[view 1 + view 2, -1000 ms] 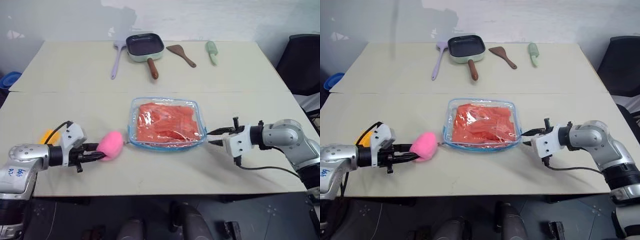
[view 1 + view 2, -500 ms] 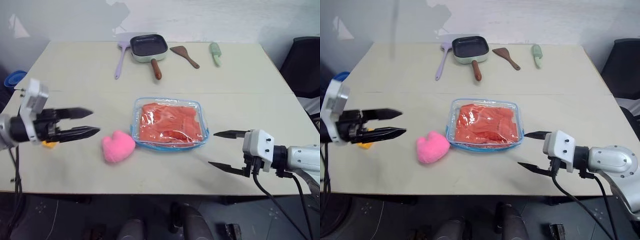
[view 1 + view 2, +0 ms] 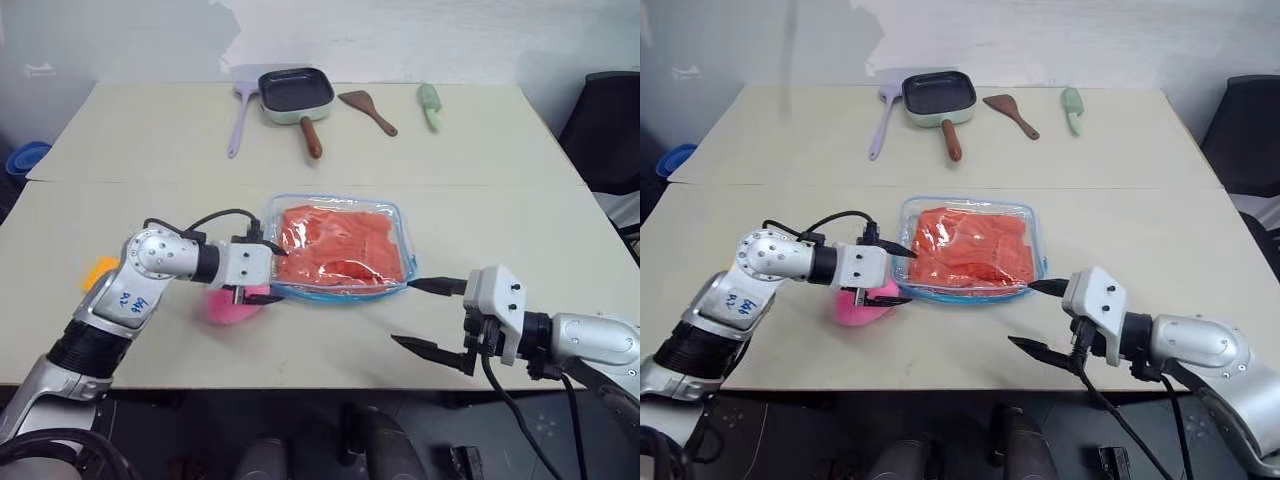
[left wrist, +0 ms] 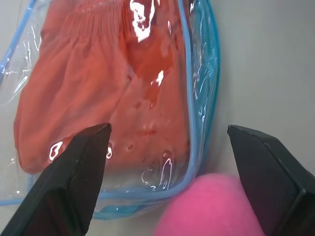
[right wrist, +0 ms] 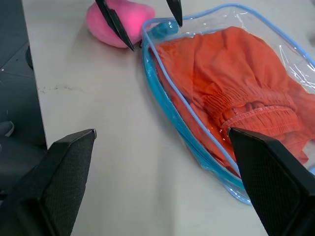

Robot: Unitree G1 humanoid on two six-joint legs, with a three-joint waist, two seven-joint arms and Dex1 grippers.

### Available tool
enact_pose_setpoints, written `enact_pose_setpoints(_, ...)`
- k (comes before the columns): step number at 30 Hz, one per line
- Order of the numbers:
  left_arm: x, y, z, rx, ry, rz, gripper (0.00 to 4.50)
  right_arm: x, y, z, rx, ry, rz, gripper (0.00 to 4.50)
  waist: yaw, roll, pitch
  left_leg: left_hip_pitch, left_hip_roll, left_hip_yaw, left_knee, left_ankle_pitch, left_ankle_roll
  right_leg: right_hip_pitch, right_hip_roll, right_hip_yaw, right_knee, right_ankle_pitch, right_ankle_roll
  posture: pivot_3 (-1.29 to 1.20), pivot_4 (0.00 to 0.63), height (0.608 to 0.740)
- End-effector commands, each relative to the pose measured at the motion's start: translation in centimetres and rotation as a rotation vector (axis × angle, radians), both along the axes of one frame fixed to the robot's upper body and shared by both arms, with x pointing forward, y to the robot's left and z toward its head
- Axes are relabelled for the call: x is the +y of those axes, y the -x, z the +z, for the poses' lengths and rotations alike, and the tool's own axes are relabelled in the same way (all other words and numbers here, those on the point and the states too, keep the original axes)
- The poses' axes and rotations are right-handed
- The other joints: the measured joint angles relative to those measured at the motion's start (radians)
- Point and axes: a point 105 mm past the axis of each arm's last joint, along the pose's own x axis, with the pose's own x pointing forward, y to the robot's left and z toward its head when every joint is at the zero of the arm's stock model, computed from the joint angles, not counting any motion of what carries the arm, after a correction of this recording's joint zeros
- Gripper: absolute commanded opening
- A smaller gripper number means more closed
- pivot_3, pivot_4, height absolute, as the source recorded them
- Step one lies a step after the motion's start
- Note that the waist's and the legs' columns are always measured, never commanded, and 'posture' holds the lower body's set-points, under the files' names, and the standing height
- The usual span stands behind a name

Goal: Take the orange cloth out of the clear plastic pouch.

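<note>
The left gripper [image 3: 892, 271] had its jaws spread wide and held nothing; in the last half second it had swung in from well out at the 9 o'clock side of the tabletop [image 3: 480, 150] to the near-left corner of the clear plastic pouch [image 3: 400, 214], one finger over the pouch's blue edge trim and the other over the pink fluffy ball [image 3: 862, 309], which lay just beside that corner. The right gripper [image 3: 432, 317] also stood wide and empty, just off the pouch's 4 o'clock corner, nearer to it than half a second before, with its upper fingertip close to the trim. Both jaws had opened up from a narrower set a second earlier. That put an open gripper at each near corner, so I judged the approach nearly done and the grasp not yet begun. The orange cloth [image 3: 340, 243] lay crumpled and fully inside the pouch at the middle of the tabletop. Whether the left fingertips actually touched the plastic could not be told, since the arm's wrist covered that corner in the head views. No opening or zip in the pouch could be made out, and glare on the plastic hid part of the cloth's folds. The ball was half covered by the left arm, and a small yellow-orange block [image 3: 101, 271] peeked from behind it at 9 o'clock.
</note>
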Motion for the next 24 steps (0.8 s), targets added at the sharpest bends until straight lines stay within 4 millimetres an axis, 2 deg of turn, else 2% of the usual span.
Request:
enact_pose_setpoints(1, -0.4, -0.3, 0.9, -0.05, 0.033, -0.024, 3.62, 0.2, 0.5, 0.7, -0.038, -0.006, -0.002, 4.5, 0.0, 0.0, 0.0, 0.0, 0.0, 0.0, 0.0, 0.0, 0.0, 0.0, 0.0, 0.0, 0.0, 0.0, 0.0, 0.0, 0.15, 0.74)
enact_pose_setpoints(9, -1.1, 0.1, 1.0, 0.042, 0.118, -0.04, 1.23, 0.1, 0.8, 0.4, -0.03, -0.009, -0.021, 4.5, 0.0, 0.0, 0.0, 0.0, 0.0, 0.0, 0.0, 0.0, 0.001, 0.0, -0.001, 0.0, 0.0, 0.0, 0.001, 0.0, 0.15, 0.74)
enact_pose_setpoints(13, -1.9, 0.6, 2.0, 0.27, 0.323, 0.022, 0.1, 0.1, 0.6, 0.2, -0.039, 0.008, -0.019, 4.5, -0.001, 0.0, 0.0, 0.0, 0.0, 0.0, 0.0, 0.0, 0.001, 0.001, -0.001, 0.0, 0.0, 0.0, 0.001, 0.0, 0.15, 0.74)
enact_pose_setpoints(17, -3.0, -0.3, 3.9, 0.389, 0.528, 0.116, 0.1, 0.4, -0.1, -0.8, -0.059, 0.064, -0.019, 4.5, 0.0, 0.0, 0.0, 0.0, -0.001, -0.001, 0.001, 0.0, 0.001, 0.001, -0.001, 0.0, 0.001, 0.0, 0.001, 0.0, 0.15, 0.74)
enact_pose_setpoints(20, -3.8, -0.2, 4.6, 0.433, 0.597, 0.121, 0.06, 1.0, -1.3, -1.5, -0.08, 0.069, -0.035, 3.92, -0.001, -0.002, -0.001, 0.0, -0.001, -0.002, 0.001, 0.0, 0.002, 0.001, -0.001, 0.0, 0.0, 0.001, 0.001, 0.0, 0.15, 0.74)
enact_pose_setpoints(24, -4.1, 0.5, 3.7, 0.426, 0.562, 0.115, 0.06, 1.9, -3.8, -1.7, -0.162, 0.1, -0.059, 2.57, -0.008, -0.002, -0.001, 0.0, -0.001, -0.001, 0.001, 0.001, 0.001, 0.001, 0.0, 0.0, 0.002, 0.001, 0.001, 0.0, 0.15, 0.74)
